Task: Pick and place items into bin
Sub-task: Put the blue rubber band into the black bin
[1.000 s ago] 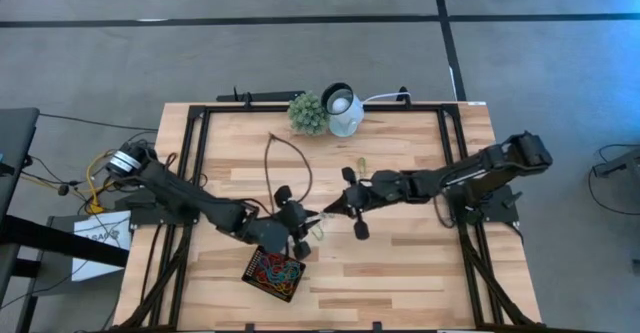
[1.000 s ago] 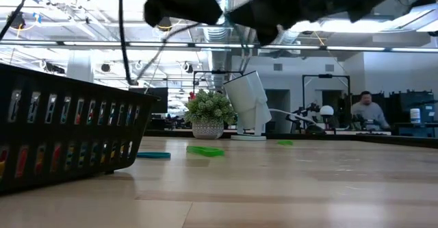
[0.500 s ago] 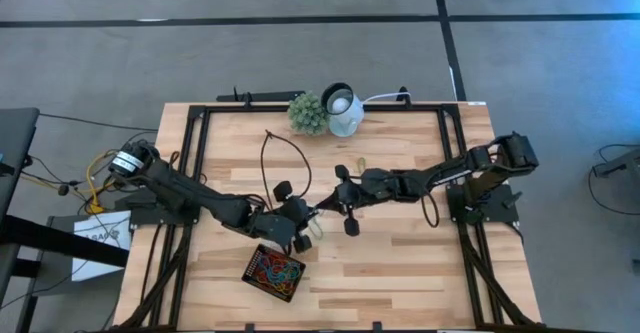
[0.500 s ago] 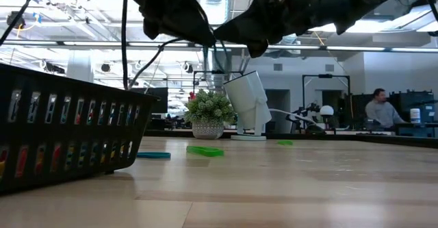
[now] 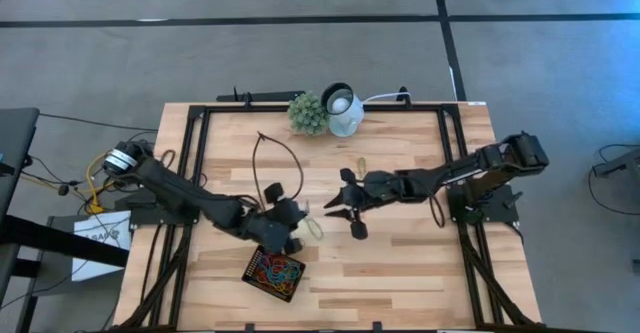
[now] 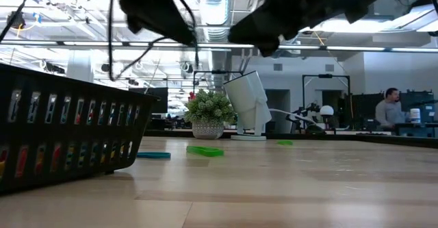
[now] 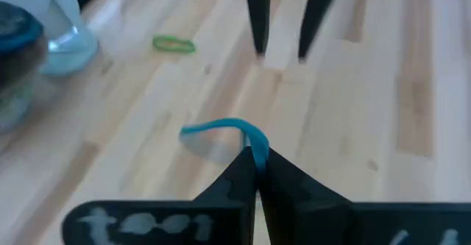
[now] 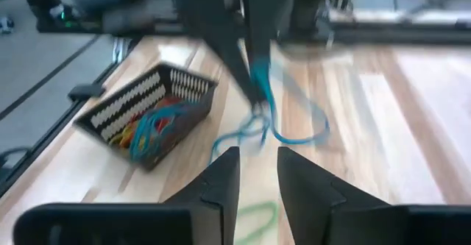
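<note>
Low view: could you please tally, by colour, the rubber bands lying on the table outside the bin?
Green bands: 2
Teal band: 1
Total: 3

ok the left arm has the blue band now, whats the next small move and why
Probably carry it over the bin and let go. The left pincer is shut on the blue band, held off the table, and the right pincer has its fingers apart, clear of the band. The bin sits just beside the left pincer.
</note>
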